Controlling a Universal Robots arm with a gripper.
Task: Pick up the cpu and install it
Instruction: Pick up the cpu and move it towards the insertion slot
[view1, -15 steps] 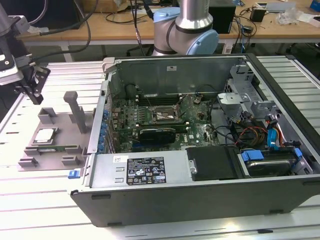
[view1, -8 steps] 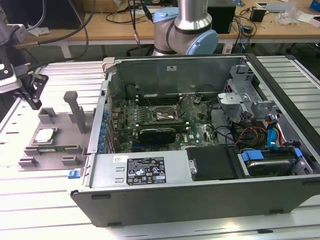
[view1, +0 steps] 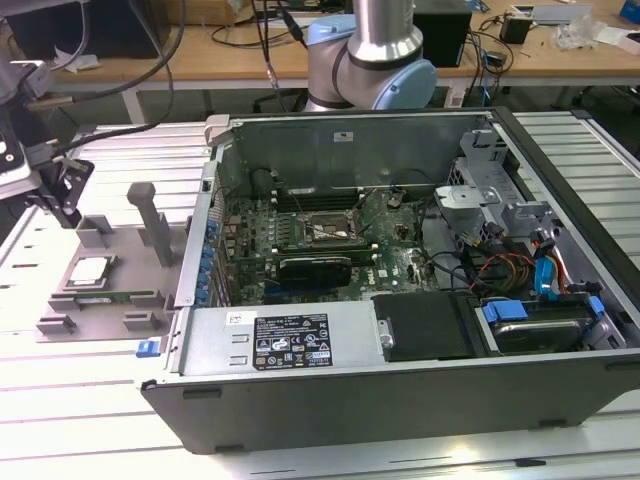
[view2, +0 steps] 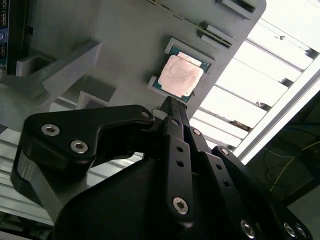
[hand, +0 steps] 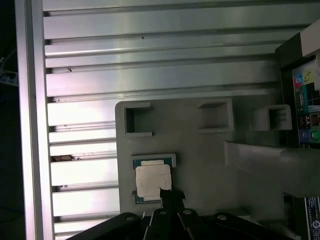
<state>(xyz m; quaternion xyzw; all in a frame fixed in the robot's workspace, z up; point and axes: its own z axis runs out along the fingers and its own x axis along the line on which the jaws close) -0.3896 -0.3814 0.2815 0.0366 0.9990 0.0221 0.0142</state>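
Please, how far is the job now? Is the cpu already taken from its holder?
Nothing looks finished yet. The cpu lies in its grey holder beside the computer case, not lifted. In hand: the gripper hangs above the cpu, near its edge, in both wrist views. Left: picking it up and installing it in the case.

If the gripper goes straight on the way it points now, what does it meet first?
Probably the cpu, lying in its seat on the grey holder plate; in both wrist views the gripper aims at its near edge. How far above it hangs is unclear.
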